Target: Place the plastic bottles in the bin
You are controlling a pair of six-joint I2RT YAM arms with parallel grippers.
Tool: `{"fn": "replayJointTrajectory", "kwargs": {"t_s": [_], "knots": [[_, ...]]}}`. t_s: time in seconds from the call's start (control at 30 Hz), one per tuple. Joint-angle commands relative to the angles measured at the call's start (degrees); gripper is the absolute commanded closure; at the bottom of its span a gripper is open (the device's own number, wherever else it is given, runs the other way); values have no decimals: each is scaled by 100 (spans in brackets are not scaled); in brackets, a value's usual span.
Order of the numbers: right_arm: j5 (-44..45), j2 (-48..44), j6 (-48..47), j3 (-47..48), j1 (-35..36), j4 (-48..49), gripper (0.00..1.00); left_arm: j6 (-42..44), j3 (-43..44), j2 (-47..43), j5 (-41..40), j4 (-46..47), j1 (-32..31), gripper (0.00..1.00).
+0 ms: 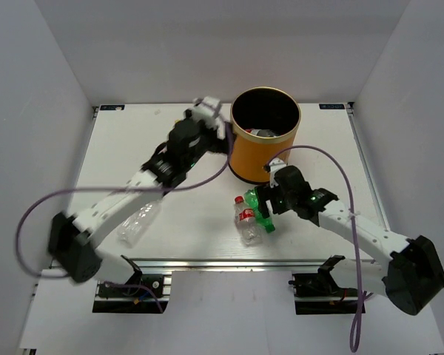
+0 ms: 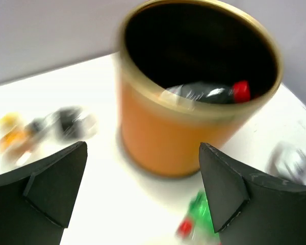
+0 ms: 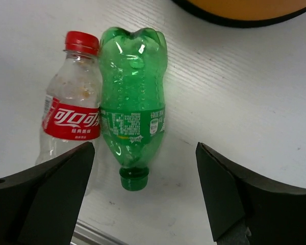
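Left gripper point(image 2: 143, 153): jaws spread wide with nothing between them. It hangs just outside the rim of the tall orange cylindrical bin point(image 2: 158, 138), which fills the centre of the left wrist view. That frame is smeared, so the arm is probably moving. A dark-labelled plastic bottle with a red cap point(image 2: 214, 93) lies inside the bin against the near wall. Wide, empty jaws beside the rim fit a drop-off pose; that is my read only.

Right gripper point(image 3: 145, 150): also wide and empty, fingers at lower left and lower right of the frame. It is aimed down at the green plastic bottle point(image 3: 132, 102), which lies flat on the white table point(image 3: 234, 92) with its cap toward the bottom edge. Touching its left flank is a clear plastic bottle with red label and red cap point(image 3: 74, 115), cap toward the top, so the two lie head to tail. The gripper is centred on the green one, not the pair, so that is likely the next pick. The wide opening suits the fat body.

Risk: with the neighbour touching, the finger on that side has no gap to drop into and may shove it or catch both.

Top view: the pair sits lower centre, just below the bin. Another clear plastic bottle point(image 1: 139, 222) lies lower left, partly under the left arm. At the left edge of the left wrist view are an orange-filled yellow-capped bottle point(image 2: 13, 135) and a dark bottle point(image 2: 66, 122), both too blurred to say more.

Task partway: at least one bottle is in the bin, several on the table.
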Motion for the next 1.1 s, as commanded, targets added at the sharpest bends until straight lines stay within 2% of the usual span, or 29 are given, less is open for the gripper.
{"fn": "replayJointTrajectory", "kwargs": {"t_s": [0.0, 0.07, 0.1, 0.23, 0.4, 0.53, 0.6, 0.67, 0.77, 0.8, 0.93, 1.07], "knots": [[241, 473, 26, -89, 155, 462, 14, -215, -1082, -2079, -1187, -706, -5, 0], [399, 623, 34, -107, 199, 559, 14, -356, -1810, -2783, -1538, -1040, -5, 0], [591, 781, 8, -194, 243, 594, 14, -452, -1989, -3317, -1670, -1512, -5, 0], [593, 1080, -36, -107, 295, 770, 16, -1198, -2473, -4008, -2565, -2745, -5, 0], [611, 1781, -167, 226, 384, 682, 17, -1885, -2448, -3571, -3419, -3816, 47, 0], [426, 2187, -264, 455, 454, 726, 17, -2193, -2132, -2586, -3622, -4555, 47, 0], [409, 2311, -300, 508, 498, 700, 17, -2124, -2131, -2270, -3701, -4611, 47, 0], [322, 2408, -369, 561, 542, 673, 22, -1966, -2131, -2215, -3754, -4611, 47, 0], [172, 2338, -449, 517, 560, 752, 45, -1737, -2377, -2163, -3947, -4611, 99, 0], [154, 2303, -458, 509, 560, 874, 57, -1736, -2429, -2162, -4140, -4611, 100, 0], [13, 2118, -511, 377, 595, 779, 70, -1807, -2368, -2049, -4221, -4892, 100, 0], [83, 1356, -467, 175, 674, 700, 77, -1684, -2368, -1900, -4090, -4787, 100, 0]]}}
